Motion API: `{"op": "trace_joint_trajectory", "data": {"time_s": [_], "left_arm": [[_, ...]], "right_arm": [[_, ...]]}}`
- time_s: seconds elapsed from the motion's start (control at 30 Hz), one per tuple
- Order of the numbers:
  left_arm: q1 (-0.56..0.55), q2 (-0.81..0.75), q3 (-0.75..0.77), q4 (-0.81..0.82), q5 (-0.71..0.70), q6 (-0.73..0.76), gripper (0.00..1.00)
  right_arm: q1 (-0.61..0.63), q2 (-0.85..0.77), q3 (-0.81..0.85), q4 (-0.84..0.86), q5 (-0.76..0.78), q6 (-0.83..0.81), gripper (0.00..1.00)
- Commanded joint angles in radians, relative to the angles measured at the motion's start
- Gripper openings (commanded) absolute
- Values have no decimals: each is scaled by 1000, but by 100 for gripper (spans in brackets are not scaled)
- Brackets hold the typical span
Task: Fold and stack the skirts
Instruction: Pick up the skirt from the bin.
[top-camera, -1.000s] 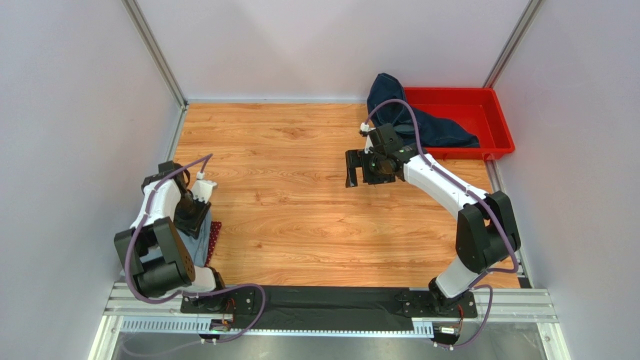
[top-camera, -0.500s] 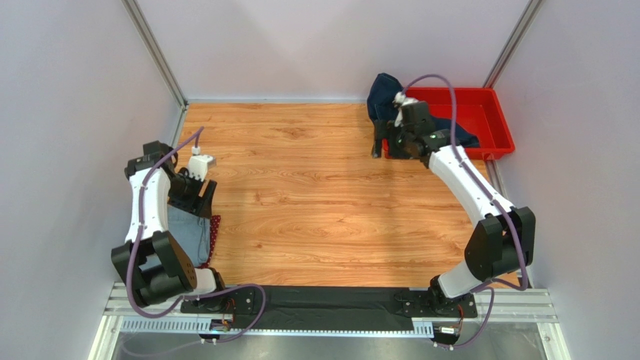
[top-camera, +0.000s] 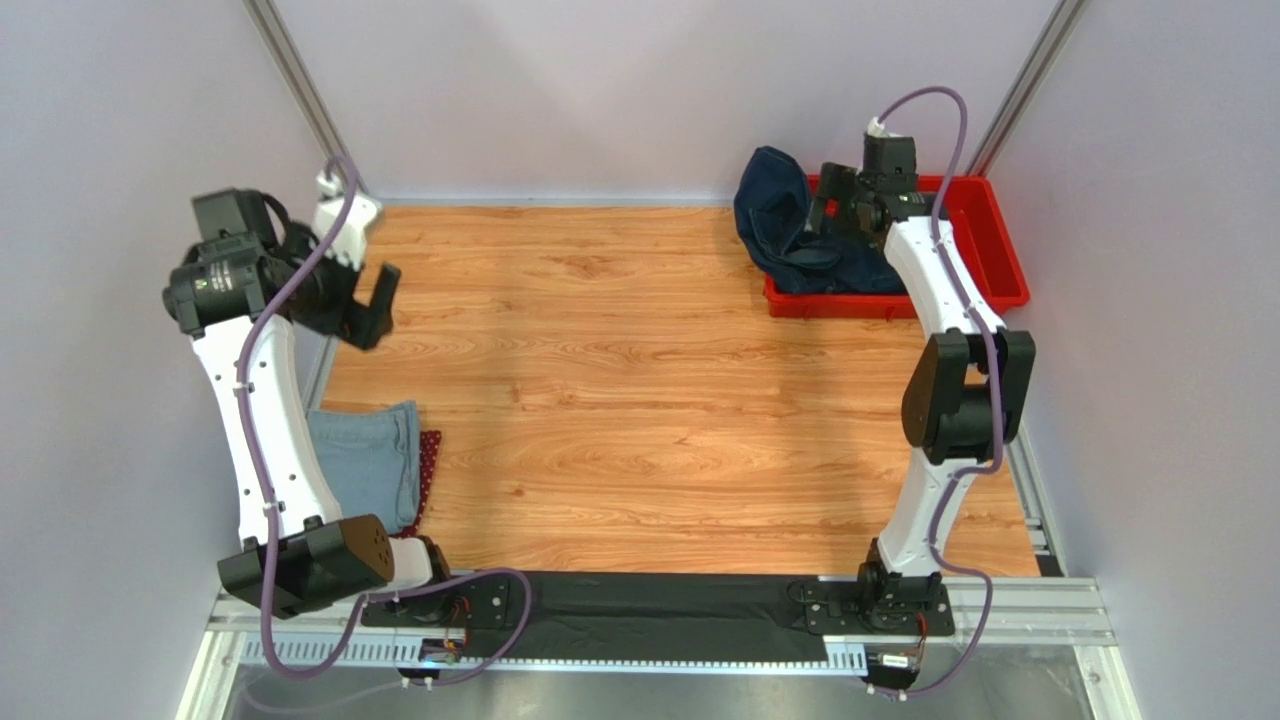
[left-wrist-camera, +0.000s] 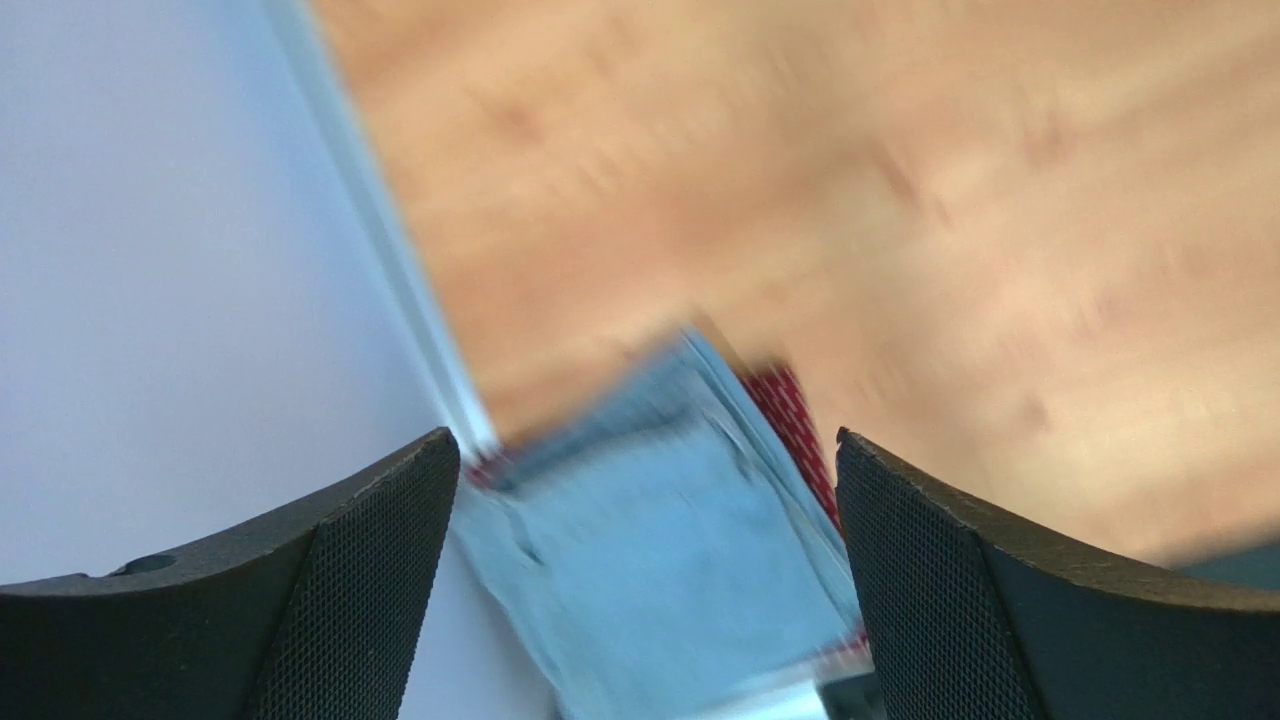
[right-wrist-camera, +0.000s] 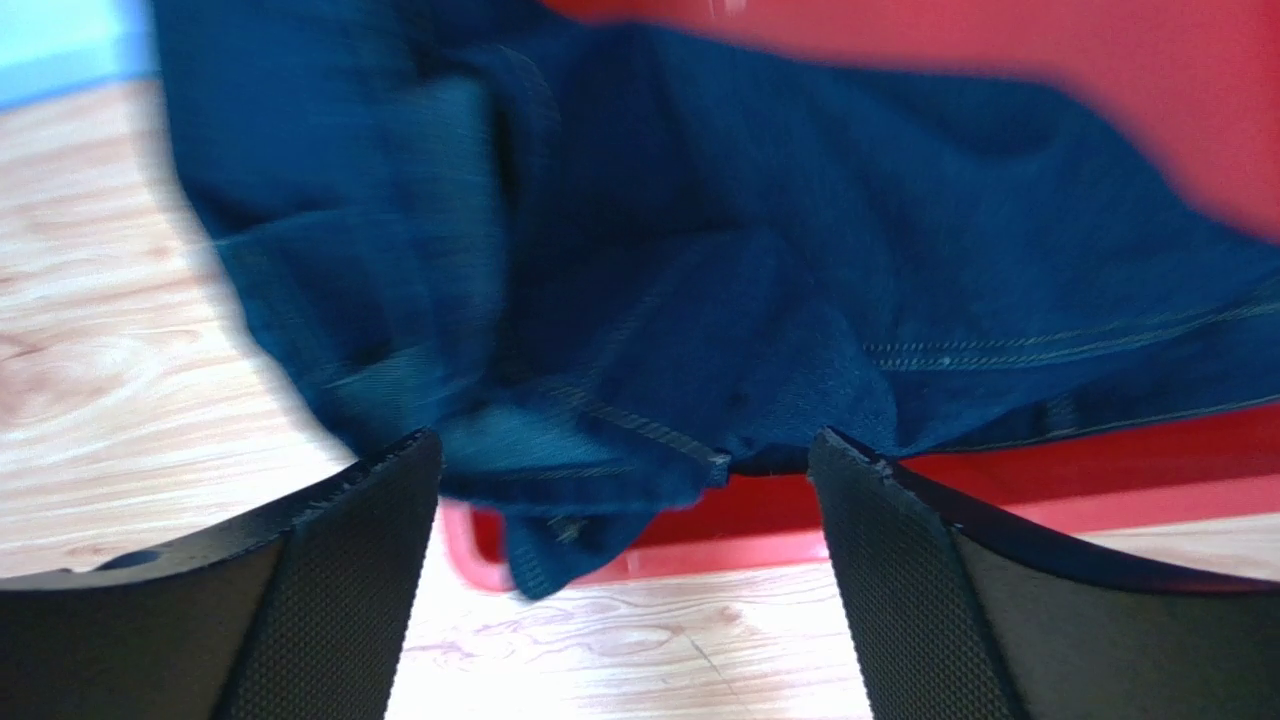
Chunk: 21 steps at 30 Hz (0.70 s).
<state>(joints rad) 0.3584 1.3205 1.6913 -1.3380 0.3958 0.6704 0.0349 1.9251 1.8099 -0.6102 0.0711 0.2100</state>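
Note:
The dark navy denim skirt (top-camera: 774, 210) lies bunched over the left rim of the red tray (top-camera: 984, 263), partly spilling onto the table. My right gripper (top-camera: 824, 222) hovers open just above it; the right wrist view shows the navy cloth (right-wrist-camera: 721, 225) beyond the wide fingers (right-wrist-camera: 346, 570), with nothing between them. At the near left, the folded light blue-grey skirt (top-camera: 368, 458) lies on the dark red dotted skirt (top-camera: 431, 458). My left gripper (top-camera: 368, 308) is raised well above and behind that stack, open and empty. In the blurred left wrist view, both skirts (left-wrist-camera: 661, 555) sit far below.
The red tray (right-wrist-camera: 1052, 465) sits in the back right corner against the wall posts. White enclosure walls (top-camera: 135, 300) stand close to the left arm. Bare wooden tabletop (top-camera: 646, 390) spans the middle between the two arms.
My left gripper opened, let go of the blue-grey skirt and rose toward the back left. My right gripper swung from mid-table to above the navy skirt at the tray.

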Motion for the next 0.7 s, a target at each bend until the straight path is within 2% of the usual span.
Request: {"op": "trace_joint_trajectory", "data": {"time_s": [0.0,0.1,0.17,0.2,0.27,0.3,0.33,0.37,0.4,0.5,0.67], "left_arm": [[-4,13,174,227,60,-152,99],[-4,-13,96,553,40,-475,99],[-4,-49,-28,739,56,-618,99],[-6,-50,-57,769,146,-621,99],[-6,-34,-129,800,207,-691,99],[-4,-27,-157,803,233,-701,99],[-4,-24,-188,809,301,-698,99],[-4,-20,-214,806,322,-697,99],[-6,-21,-258,800,327,-697,99],[-6,-32,-312,760,315,-640,99],[-6,-96,-358,738,246,-589,99]], "right_arm": [[-90,69,40,-19,-144,149,90],[-95,100,23,29,-204,181,82],[-95,115,9,78,-249,207,74],[-95,123,15,84,-258,210,63],[-96,144,23,82,-258,210,47],[-98,147,26,81,-260,207,34],[-98,147,28,81,-267,203,31],[-99,144,28,87,-277,198,31],[-99,146,28,90,-290,193,37],[-104,164,61,47,-327,210,72],[-105,172,13,72,-310,258,71]]}}
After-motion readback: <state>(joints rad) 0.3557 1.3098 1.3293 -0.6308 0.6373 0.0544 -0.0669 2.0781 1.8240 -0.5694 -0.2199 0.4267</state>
